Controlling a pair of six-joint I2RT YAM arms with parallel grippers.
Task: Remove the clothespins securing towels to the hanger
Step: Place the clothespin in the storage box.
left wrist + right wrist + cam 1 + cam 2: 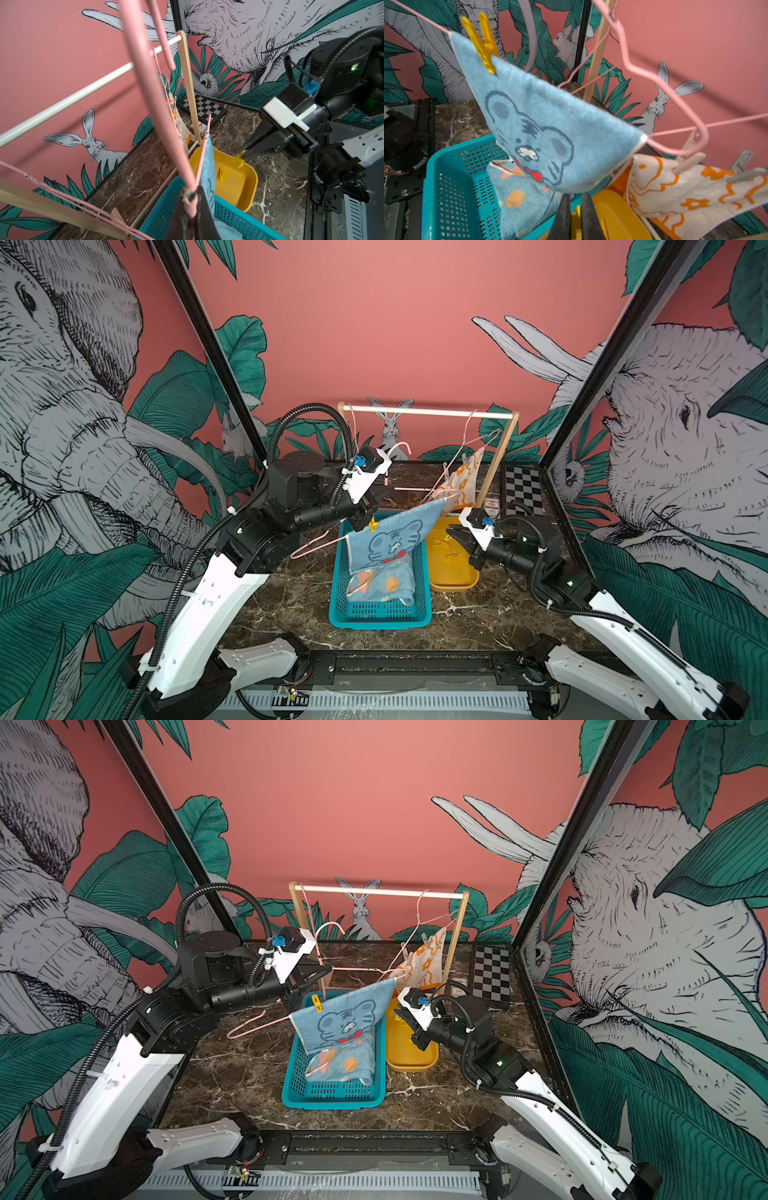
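1. Teal basket point(380, 610): stood mid-table on the marble tabletop point(291, 593) and serves as the reference for every entry below. It contained the spotted towel point(390, 585), crumpled, with no pin visible on it.
2. Pink hanger point(145, 83): was carried in the air above the basket's far left corner. The left gripper point(190, 195) was clamped narrow on its twisted neck, probably to keep the wire steady and off the rack while pins came away.
3. Tiger towel point(390, 539): hung from the hanger's bar directly over the basket, so it would likely fall in once freed.
4. Yellow clothespin point(483, 45): clipped the towel's corner above the basket's left rim. The opposite corner showed no pin.
5. Right gripper point(244, 154): hovered over the yellow tray point(453, 587), which sat just right of the basket. Its jaws were nearly closed on a second yellow clothespin point(240, 161), judged ready for release among the loose clothespins point(451, 556) there.
6. Cream towel point(685, 197): hung from the wooden rack point(428, 412) behind the basket, fastened by beige-grey clothespins point(689, 161) and not yet dealt with.
7. Surface and room: the tabletop was dark veined marble. A chessboard point(521, 485) lay behind and right of the basket. Mural walls point(374, 323) of pink, with elephants, rabbits and leaves, enclosed it all.
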